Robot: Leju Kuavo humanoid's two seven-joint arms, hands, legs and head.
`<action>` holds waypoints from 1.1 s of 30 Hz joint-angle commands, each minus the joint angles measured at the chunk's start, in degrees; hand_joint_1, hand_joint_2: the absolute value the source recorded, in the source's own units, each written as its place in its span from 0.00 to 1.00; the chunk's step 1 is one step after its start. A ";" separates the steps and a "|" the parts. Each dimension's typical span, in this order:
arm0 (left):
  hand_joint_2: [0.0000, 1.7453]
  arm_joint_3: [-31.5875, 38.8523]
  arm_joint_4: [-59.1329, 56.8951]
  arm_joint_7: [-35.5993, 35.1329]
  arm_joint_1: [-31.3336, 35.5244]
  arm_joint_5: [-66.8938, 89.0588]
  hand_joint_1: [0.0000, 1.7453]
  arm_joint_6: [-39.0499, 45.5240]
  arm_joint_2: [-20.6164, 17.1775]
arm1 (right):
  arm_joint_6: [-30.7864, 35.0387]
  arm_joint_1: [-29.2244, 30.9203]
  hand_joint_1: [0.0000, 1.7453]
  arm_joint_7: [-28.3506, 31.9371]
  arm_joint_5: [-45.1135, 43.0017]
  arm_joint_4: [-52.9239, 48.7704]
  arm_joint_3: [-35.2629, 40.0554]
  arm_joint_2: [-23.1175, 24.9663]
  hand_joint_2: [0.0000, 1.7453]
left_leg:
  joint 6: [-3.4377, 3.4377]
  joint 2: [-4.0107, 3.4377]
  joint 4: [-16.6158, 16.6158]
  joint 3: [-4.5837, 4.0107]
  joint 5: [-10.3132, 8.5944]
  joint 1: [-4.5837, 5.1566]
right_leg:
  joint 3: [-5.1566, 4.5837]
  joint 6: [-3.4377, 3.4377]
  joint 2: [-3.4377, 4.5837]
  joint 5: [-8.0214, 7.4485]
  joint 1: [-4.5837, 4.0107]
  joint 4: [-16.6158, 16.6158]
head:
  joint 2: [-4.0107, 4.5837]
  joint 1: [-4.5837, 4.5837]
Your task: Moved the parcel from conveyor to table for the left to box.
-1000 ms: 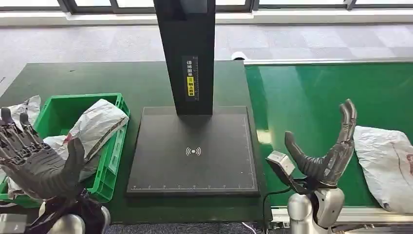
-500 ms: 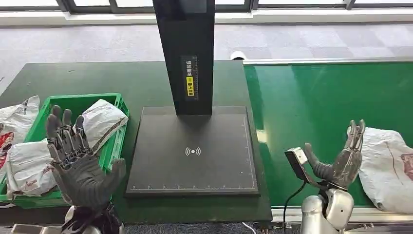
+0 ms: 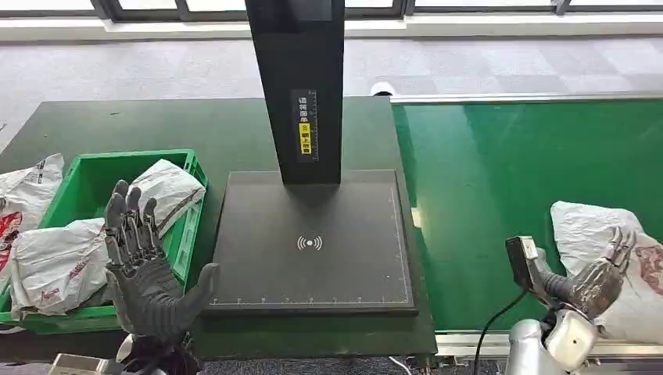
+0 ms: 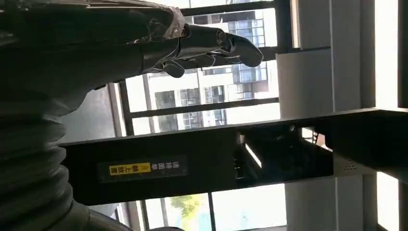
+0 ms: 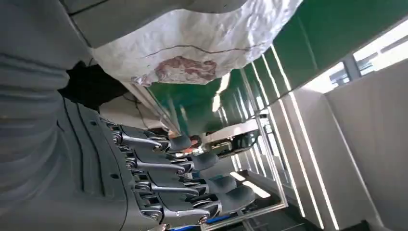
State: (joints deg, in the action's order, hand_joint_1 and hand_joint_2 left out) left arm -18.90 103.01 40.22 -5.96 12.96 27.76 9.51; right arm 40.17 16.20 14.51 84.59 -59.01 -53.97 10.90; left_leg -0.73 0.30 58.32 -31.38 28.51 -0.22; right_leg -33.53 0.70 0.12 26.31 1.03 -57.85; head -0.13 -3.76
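The parcel [image 3: 606, 266], a crumpled white poly bag with a reddish printed patch, lies flat on the green conveyor [image 3: 508, 195] at about 4 o'clock in the head view, its long axis running roughly from 11 o'clock down to 5 o'clock, the far end toward the middle of the belt and the near end by the belt's front edge; the print on it is too small to read. The right hand [image 3: 590, 281] is at the parcel's near left edge, fingers spread and slightly curled, holding nothing; whether the fingertips touch the bag cannot be told. In the right wrist view the same bag [image 5: 192, 43] shows across the top, above the open fingers [image 5: 192, 178]. The left hand [image 3: 148, 273] stands upright at 7 o'clock with palm open and fingers apart, empty, between the green crate [image 3: 184, 234] and the black scanner plate [image 3: 313, 242]. The crate sits on the dark green counter [image 3: 195, 125] at 9 o'clock and holds other white bags [image 3: 164, 191]; one more white bag [image 3: 23, 187] lies just beside it on the far left. The plate carries a white wireless symbol at its centre and ruler ticks along its edges. The black post [image 3: 301, 86] rising from the plate bears a small label with white characters over a yellow strip, not legible
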 commanded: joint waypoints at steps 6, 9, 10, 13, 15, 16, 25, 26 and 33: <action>1.00 1.99 -3.11 -0.22 -0.25 0.87 0.00 -0.53 -0.73 | -0.17 4.94 0.00 -13.48 -1.18 17.95 5.16 -11.10 1.00 | 0.00 -0.20 -0.08 0.08 -0.01 -0.01 | 0.03 -0.04 0.17 -0.07 -0.02 0.09 | 0.00 0.00; 1.00 2.15 -3.33 -0.22 -0.23 1.23 0.00 -0.41 -0.65 | -0.17 5.61 0.00 -13.25 -0.19 18.95 3.82 -10.92 1.00 | 0.01 -0.15 -0.13 0.10 -0.03 0.00 | 0.08 -0.06 0.11 -0.09 -0.01 0.12 | 0.00 0.00; 1.00 2.26 -3.45 -0.22 -0.23 1.50 0.00 -0.20 -0.57 | -0.17 5.94 0.00 -13.14 0.13 19.54 3.26 -10.99 1.00 | 0.01 -0.13 -0.16 0.09 -0.05 0.00 | 0.08 -0.06 0.09 -0.10 -0.02 0.15 | 0.00 0.00; 1.00 2.75 -3.03 -0.22 -0.42 1.99 0.00 1.14 -0.77 | -0.17 8.95 0.00 -15.57 3.31 25.20 1.22 -12.29 1.00 | 0.00 -0.25 -0.14 0.12 -0.03 0.00 | 0.06 -0.06 0.20 -0.11 -0.02 0.13 | 0.00 0.00; 1.00 2.73 -3.07 -0.22 -0.33 2.21 0.00 1.08 -0.99 | -0.17 9.83 0.00 -17.36 4.61 27.62 1.40 -13.02 1.00 | 0.00 -0.28 -0.20 0.13 -0.07 -0.01 | 0.07 -0.08 0.23 -0.16 -0.03 0.20 | 0.00 0.00; 1.00 2.73 -3.07 -0.22 -0.33 2.21 0.00 1.08 -0.99 | -0.17 9.83 0.00 -17.36 4.61 27.62 1.40 -13.02 1.00 | 0.00 -0.23 -0.10 0.10 -0.02 0.00 | 0.04 -0.05 0.19 -0.09 -0.01 0.09 | 0.00 0.00; 1.00 3.61 -4.65 -0.22 0.21 2.21 0.00 -0.47 -0.79 | -0.17 12.45 0.00 -23.37 5.41 41.49 8.96 -16.44 1.00 | 0.00 -0.19 -0.22 0.14 -0.08 -0.01 | 0.10 -0.09 0.14 -0.14 -0.03 0.21 | 0.00 0.00; 1.00 3.61 -4.96 -0.22 0.30 2.53 0.00 -0.53 -0.75 | -0.17 12.70 0.00 -23.43 5.41 41.94 8.96 -16.48 1.00 | -0.01 -0.23 -0.13 0.13 -0.03 -0.03 | 0.08 -0.06 0.19 -0.11 -0.04 0.14 | 0.00 0.00; 1.00 3.91 -5.66 -0.22 0.14 2.65 0.00 -0.25 -0.51 | -4.03 13.38 0.00 -26.74 5.41 44.68 11.65 -16.20 1.00 | -0.01 -0.19 -0.15 0.09 -0.07 -0.01 | 0.04 -0.07 0.15 -0.12 -0.03 0.14 | 0.00 0.00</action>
State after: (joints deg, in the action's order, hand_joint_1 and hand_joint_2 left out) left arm -17.40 101.09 40.19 -6.65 16.02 27.54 9.53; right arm 39.01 26.59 -9.82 88.61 -23.73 -47.43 -3.72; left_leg -0.72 0.28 58.32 -31.36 28.50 -0.23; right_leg -33.50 0.71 0.14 26.29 1.03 -57.86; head -0.13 -3.76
